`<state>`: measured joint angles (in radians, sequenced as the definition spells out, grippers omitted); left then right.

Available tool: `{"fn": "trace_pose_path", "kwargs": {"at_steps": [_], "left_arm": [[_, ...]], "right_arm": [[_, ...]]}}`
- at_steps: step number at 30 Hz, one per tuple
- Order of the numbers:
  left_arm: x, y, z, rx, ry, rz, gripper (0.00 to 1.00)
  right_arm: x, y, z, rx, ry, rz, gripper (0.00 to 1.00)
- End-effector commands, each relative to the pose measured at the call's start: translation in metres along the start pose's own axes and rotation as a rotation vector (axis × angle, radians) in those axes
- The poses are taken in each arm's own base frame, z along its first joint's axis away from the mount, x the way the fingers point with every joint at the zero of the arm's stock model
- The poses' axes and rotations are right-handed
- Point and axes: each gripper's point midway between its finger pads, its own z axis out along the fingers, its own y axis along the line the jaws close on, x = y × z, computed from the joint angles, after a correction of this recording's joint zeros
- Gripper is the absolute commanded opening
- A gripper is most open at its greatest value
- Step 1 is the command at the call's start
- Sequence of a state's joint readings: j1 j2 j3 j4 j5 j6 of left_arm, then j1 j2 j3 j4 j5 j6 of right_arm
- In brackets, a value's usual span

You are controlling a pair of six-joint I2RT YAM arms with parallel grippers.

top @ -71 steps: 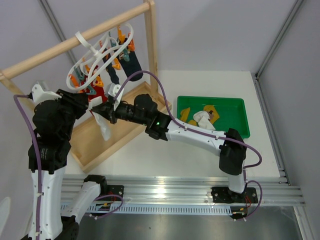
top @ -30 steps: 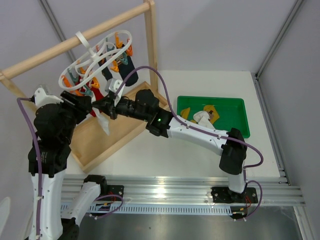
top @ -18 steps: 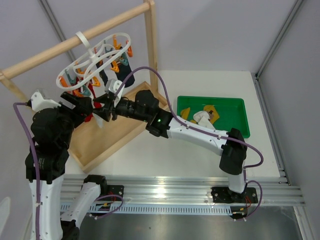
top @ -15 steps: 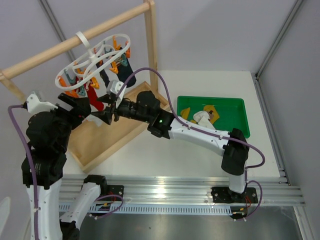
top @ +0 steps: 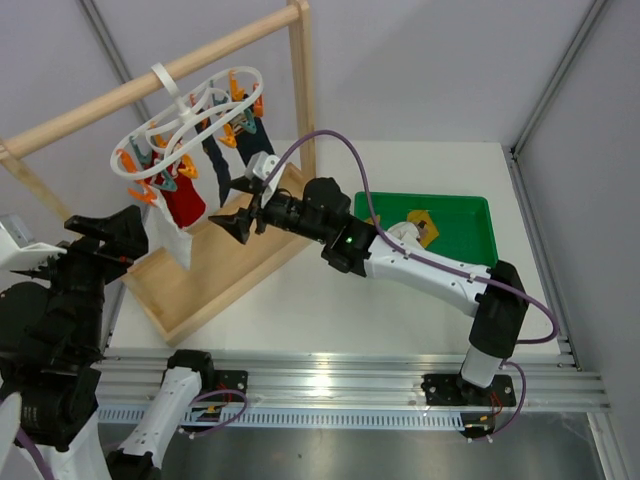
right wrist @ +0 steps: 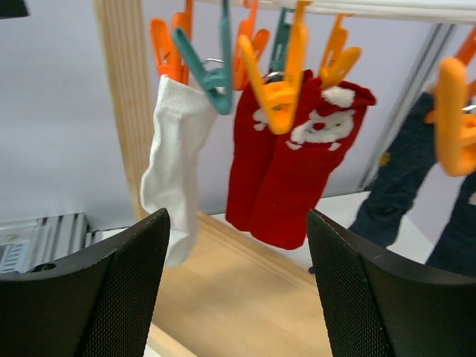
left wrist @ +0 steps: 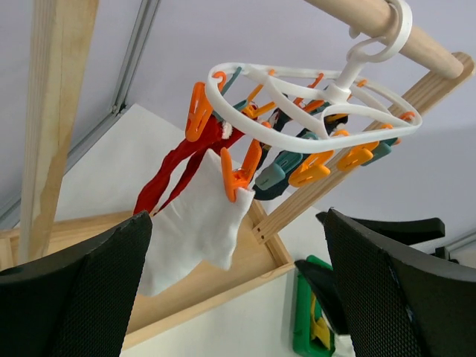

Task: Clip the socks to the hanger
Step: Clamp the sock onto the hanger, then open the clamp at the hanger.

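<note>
The white looped hanger [top: 190,112] hangs by its hook from the wooden rod, its frame ringed with orange and teal pegs [left wrist: 312,82]. One white sock [top: 170,240] hangs clipped from a peg at the hanger's near-left side [left wrist: 197,223] [right wrist: 175,171]. More socks lie in the green tray: a yellow one [top: 420,217] and a white one [top: 402,236]. My left gripper [top: 108,245] [left wrist: 238,297] is open and empty, apart from the hanger, below and left of it. My right gripper [top: 240,222] [right wrist: 238,297] is open and empty, just right of the white sock.
Red Santa socks [right wrist: 294,167] and dark navy socks [top: 255,140] also hang from the hanger. The tall wooden rack [top: 150,85] stands on a tray base [top: 220,275] under the socks. The green tray [top: 480,215] sits at the right of the table.
Both grippers have opened and drawn back from the hanger, the left down and left, the right to the right. The white sock now hangs on its own from a peg.
</note>
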<state>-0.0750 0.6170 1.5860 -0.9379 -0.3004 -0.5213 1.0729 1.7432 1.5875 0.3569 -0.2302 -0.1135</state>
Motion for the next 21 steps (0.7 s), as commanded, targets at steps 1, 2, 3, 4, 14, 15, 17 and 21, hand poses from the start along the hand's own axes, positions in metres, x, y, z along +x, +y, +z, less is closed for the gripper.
{"fn": "trace_pose_path", "kwargs": {"at_steps": [1, 2, 3, 4, 14, 15, 17, 21], "left_arm": [[0.003, 0.0, -0.002, 0.011, 0.028, 0.059, 0.99], [0.004, 0.0, -0.003, 0.011, 0.031, 0.062, 0.99], [0.006, 0.0, -0.002, 0.013, 0.041, 0.064, 0.99], [0.008, -0.001, -0.002, 0.016, 0.048, 0.063, 0.99], [0.03, -0.009, 0.011, 0.065, 0.119, 0.065, 0.99], [0.032, -0.008, 0.012, 0.061, 0.125, 0.067, 0.99], [0.034, -0.009, 0.013, 0.067, 0.134, 0.067, 0.99], [0.035, -0.015, 0.015, 0.093, 0.144, 0.058, 1.0]], "right_arm": [[-0.044, -0.018, -0.004, 0.046, -0.118, -0.061, 0.76], [-0.042, -0.024, -0.002, 0.054, -0.12, -0.066, 0.76], [-0.043, -0.026, 0.0, 0.052, -0.125, -0.074, 0.76], [-0.051, -0.027, 0.003, 0.047, -0.143, -0.08, 0.76], [-0.058, -0.032, 0.03, 0.005, -0.204, -0.12, 0.75], [-0.063, -0.031, 0.033, 0.002, -0.219, -0.124, 0.75], [-0.058, -0.033, 0.039, -0.003, -0.223, -0.125, 0.75], [-0.066, -0.03, 0.05, -0.032, -0.256, -0.138, 0.75]]}}
